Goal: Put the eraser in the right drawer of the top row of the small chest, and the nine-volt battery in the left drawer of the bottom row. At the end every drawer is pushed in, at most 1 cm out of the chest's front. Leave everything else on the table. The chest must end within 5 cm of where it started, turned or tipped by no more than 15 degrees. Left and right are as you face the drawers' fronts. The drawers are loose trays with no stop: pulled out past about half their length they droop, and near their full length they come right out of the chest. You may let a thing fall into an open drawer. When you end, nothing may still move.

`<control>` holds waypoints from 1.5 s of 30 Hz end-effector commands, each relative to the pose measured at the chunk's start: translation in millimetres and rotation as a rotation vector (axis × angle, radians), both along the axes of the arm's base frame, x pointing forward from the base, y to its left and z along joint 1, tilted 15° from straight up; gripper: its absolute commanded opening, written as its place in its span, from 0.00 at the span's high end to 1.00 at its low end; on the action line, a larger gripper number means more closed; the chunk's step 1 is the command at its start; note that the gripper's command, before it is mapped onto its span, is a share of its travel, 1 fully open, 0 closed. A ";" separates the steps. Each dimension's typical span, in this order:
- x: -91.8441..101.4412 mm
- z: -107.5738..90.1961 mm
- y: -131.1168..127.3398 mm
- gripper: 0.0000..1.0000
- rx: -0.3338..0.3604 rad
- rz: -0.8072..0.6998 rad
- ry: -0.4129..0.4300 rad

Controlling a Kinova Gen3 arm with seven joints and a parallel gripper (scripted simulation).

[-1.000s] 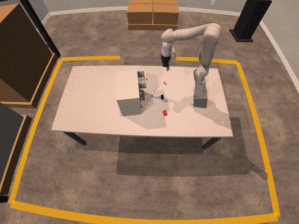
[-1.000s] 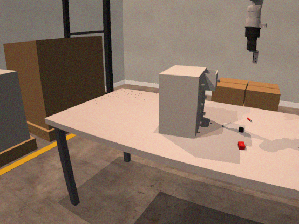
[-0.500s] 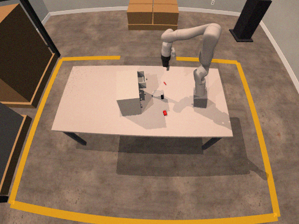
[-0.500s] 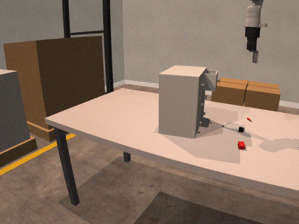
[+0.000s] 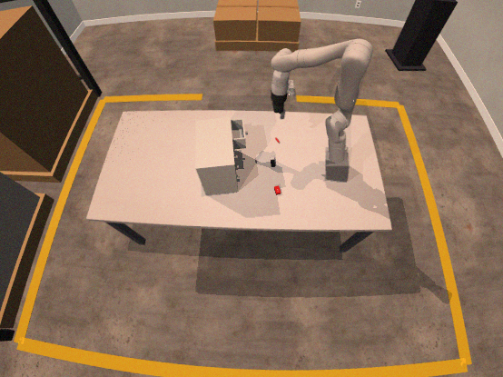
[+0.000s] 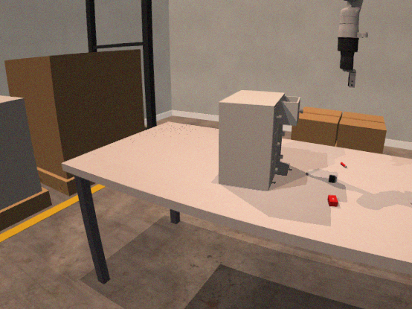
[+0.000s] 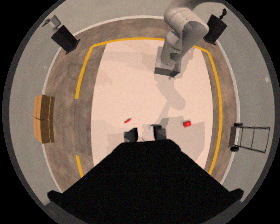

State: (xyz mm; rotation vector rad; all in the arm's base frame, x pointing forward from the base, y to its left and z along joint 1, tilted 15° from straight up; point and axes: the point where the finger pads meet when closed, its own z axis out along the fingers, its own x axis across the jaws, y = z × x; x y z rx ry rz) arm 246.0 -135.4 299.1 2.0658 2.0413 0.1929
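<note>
My gripper (image 5: 281, 115) (image 6: 352, 85) (image 7: 145, 132) is partly open, high above the table. Nothing certain shows between its fingers. The small grey chest (image 5: 216, 142) (image 6: 245, 142) stands upright. Its top-row right drawer (image 5: 239, 143) (image 6: 291, 112) is pulled out; its contents cannot be made out. A dark lower drawer (image 6: 283, 168) sticks out a little; its row is unclear. A black-and-whitish block (image 5: 272, 161) (image 6: 332, 179) and a red block (image 5: 277, 190) (image 6: 332, 200) (image 7: 187, 123) lie in front of the chest. The views are too small to tell which is eraser or battery.
A small red cylinder (image 5: 277, 140) (image 6: 343, 164) (image 7: 127, 120) lies on the table (image 5: 150, 192) (image 6: 167, 153) (image 7: 120, 75), toward its far side. The arm's base (image 5: 337, 169) stands at the table's right in the top view. The chest is hidden in the wrist view.
</note>
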 end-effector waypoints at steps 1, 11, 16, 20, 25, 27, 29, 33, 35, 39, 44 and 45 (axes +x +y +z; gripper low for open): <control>1.2 -1.1 -3.3 0.33 -0.004 -0.011 -0.001; 1.9 -7.3 -7.0 0.33 0.005 -0.056 -0.001; 3.9 -13.2 -11.4 0.33 0.012 -0.105 -0.004; 6.1 -19.4 -15.8 0.33 0.020 -0.156 -0.008; 8.3 -25.2 -19.5 0.33 0.027 -0.200 -0.011; 9.9 -29.5 -22.2 0.33 0.032 -0.233 -0.013; 11.8 -34.3 -24.8 0.33 0.038 -0.268 -0.016; 16.1 -44.9 -30.3 0.33 0.050 -0.344 -0.022; 18.6 -50.9 -33.0 0.33 0.056 -0.385 -0.025; 21.3 -57.2 -35.5 0.33 0.062 -0.427 -0.029; 29.0 -74.5 -41.3 0.33 0.080 -0.537 -0.039; 30.7 -78.2 -42.2 0.33 0.084 -0.560 -0.042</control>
